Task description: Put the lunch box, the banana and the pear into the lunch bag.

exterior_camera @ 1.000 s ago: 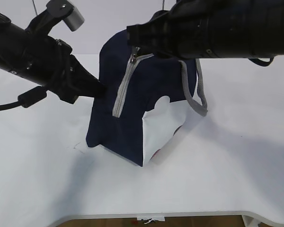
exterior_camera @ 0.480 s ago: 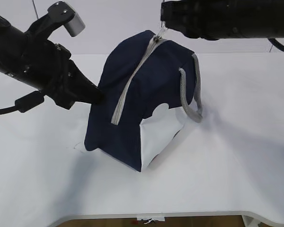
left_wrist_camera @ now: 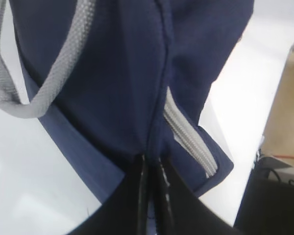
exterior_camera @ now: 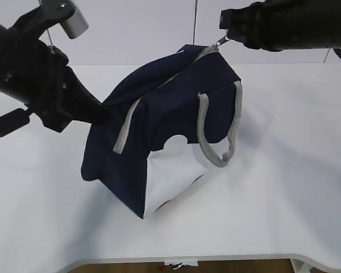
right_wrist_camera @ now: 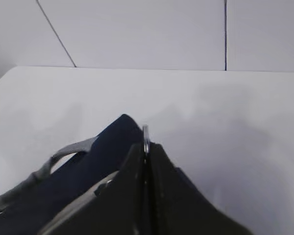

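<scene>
While tilted, lunch bag (exterior_camera: 159,131) zipper (exterior_camera: 125,133) runs lower-left to upper-right | left claw (left_wrist_camera: 152,169) pinches fabric (clamped) | right claw (right_wrist_camera: 146,147) grips ring pull (right_wrist_camera: 145,133)

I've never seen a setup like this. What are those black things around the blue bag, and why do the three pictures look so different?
The black things are two robot arms, each ending in a gripper, a two-fingered clamp. The wide picture comes from a camera in front of the white table. The other two come from small cameras on each arm's wrist, so they look along the closed fingers.

On the table sits a navy lunch bag with grey handles, tipped up and stretched between the arms. The left gripper is shut on a fold of the bag's fabric beside the grey zipper. The right gripper is shut on the zipper's metal ring pull, at the bag's far, raised end. No food or box shows in these pictures.
</scene>
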Robot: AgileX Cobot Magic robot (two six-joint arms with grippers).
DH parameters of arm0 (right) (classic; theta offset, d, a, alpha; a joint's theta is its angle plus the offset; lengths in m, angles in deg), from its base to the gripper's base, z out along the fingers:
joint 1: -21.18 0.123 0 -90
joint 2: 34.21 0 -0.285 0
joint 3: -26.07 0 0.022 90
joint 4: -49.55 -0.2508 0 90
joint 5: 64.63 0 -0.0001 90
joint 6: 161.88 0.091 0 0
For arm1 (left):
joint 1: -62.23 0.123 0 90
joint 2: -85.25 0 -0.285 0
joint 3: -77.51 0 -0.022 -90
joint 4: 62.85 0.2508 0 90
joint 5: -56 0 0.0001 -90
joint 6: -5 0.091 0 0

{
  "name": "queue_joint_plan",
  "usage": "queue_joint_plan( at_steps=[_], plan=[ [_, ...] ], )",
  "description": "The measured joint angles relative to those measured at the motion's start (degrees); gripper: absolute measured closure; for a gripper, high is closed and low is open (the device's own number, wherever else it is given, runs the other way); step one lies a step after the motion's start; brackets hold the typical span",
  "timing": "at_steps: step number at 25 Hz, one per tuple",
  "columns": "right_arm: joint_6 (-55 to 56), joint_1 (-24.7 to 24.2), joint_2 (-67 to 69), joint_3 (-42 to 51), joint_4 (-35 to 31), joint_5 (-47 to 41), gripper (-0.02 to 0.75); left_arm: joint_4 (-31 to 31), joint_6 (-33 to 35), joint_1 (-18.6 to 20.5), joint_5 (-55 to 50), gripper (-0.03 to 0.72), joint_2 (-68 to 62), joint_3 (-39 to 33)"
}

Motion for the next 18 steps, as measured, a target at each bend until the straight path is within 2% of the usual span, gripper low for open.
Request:
queue_joint_plan(
  at_steps=[5,11,15,18],
  plan=[
    [0.0,-2.5,3.14,-1.57,-0.11,0.02,0.748,3.43,-3.39,0.0,-1.04,0.697,0.41,0.0],
    [0.0,-3.8,6.47,-2.7,-0.11,0.12,0.748,4.38,-4.38,0.0,-1.81,0.697,0.41,0.0],
    [0.0,-3.94,6.89,-3.72,-0.23,-1.3,0.748,4.17,-4.49,0.0,-2.09,0.697,0.41,0.0],
    [0.0,-4.06,6.89,-5.52,-0.91,-3.61,0.748,1.82,-4.58,0.0,-2.09,0.68,0.41,0.0]
  ],
)
